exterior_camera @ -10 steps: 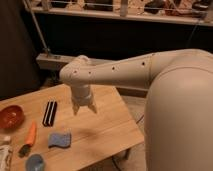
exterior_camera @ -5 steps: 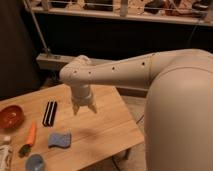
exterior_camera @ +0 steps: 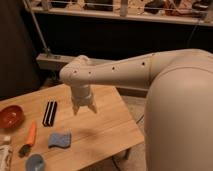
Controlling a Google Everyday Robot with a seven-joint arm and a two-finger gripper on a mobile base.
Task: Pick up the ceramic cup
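The ceramic cup (exterior_camera: pixel 34 162) is a small round light blue-grey cup at the front left of the wooden table (exterior_camera: pixel 107 127), partly cut off by the bottom edge of the view. My gripper (exterior_camera: pixel 84 107) hangs from the white arm above the middle of the table, fingers pointing down and spread apart, holding nothing. It is well to the right of and behind the cup.
An orange-red bowl (exterior_camera: pixel 11 116) sits at the left edge. A black ridged object (exterior_camera: pixel 49 113) lies left of the gripper. A carrot (exterior_camera: pixel 30 137) and a blue sponge (exterior_camera: pixel 60 139) lie near the cup. A white bottle (exterior_camera: pixel 5 155) stands at the far left. A railing runs behind.
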